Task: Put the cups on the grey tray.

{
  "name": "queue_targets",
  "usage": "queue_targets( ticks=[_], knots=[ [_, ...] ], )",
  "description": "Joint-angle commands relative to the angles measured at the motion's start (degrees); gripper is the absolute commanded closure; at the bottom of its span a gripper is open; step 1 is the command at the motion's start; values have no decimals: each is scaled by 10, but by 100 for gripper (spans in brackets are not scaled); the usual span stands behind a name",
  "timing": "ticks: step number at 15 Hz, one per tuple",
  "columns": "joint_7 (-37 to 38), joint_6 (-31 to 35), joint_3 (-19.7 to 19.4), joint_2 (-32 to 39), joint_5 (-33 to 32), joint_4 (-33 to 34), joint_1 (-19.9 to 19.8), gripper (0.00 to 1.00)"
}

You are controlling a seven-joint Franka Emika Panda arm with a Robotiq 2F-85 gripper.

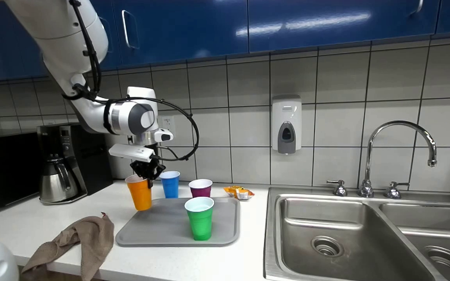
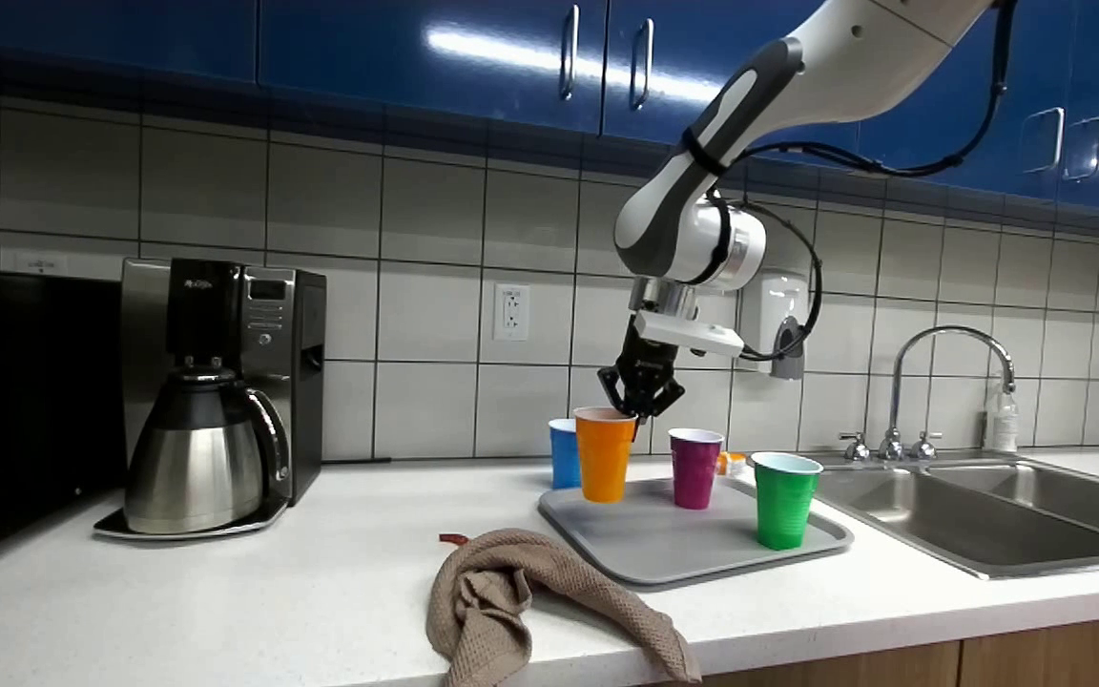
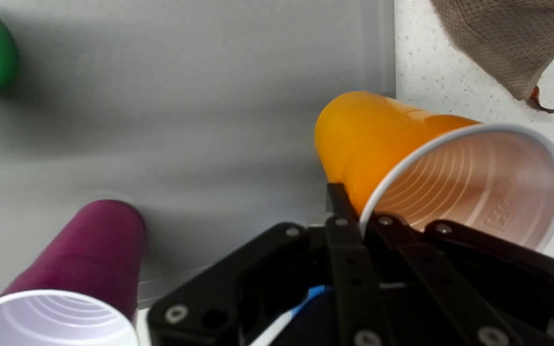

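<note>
You're clamped on the orange plastic cup [image 1: 138, 194]. Wrist view: your claw [image 3: 362, 215] is drawn in tight on the cup wall, one finger [image 3: 338, 199] outside it, its mate inside past the rim.

Cup: glossy solid orange outside, whitish rim, pale peach inside with fine ring ribs plus a marking too soft to read. Wall looks round and intact. You've got it leaning a bit in that exterior view, mouth tipped toward the coffee maker [image 2: 268, 363]. Its base is over the edge of the grey tray [image 1: 158, 226], coffee-maker side; can't tell if it touches down.

Your others:
- Green plastic cup [image 1: 200, 222]: upright on the tray, by the front edge, sink side. White rim, pale inside, ribbed lower wall.
- Purple plastic cup [image 2: 694, 472]: upright on the tray, toward the wall. White rim, lilac-white inside with rings.
- Blue plastic cup [image 1: 170, 185]: upright, looks to be on the counter [image 1: 250, 234] just past the tray's back edge. Light rim; your orange one covers part of it in an exterior view.

You've also got a brown towel [image 1: 98, 234] bunched near the tray and a crinkled orange wrapper [image 1: 239, 192] between tray and wall.
</note>
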Motion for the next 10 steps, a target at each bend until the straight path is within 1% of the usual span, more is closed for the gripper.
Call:
queue_targets(
  ticks=[1,6,10],
  knots=[
    [-29,8,-3,-31,13,-47,-18,99],
    [-23,34,-15,-31,-3,-78,-23,99],
    [-20,51,-19,-30,0,-95,-23,99]
  ],
)
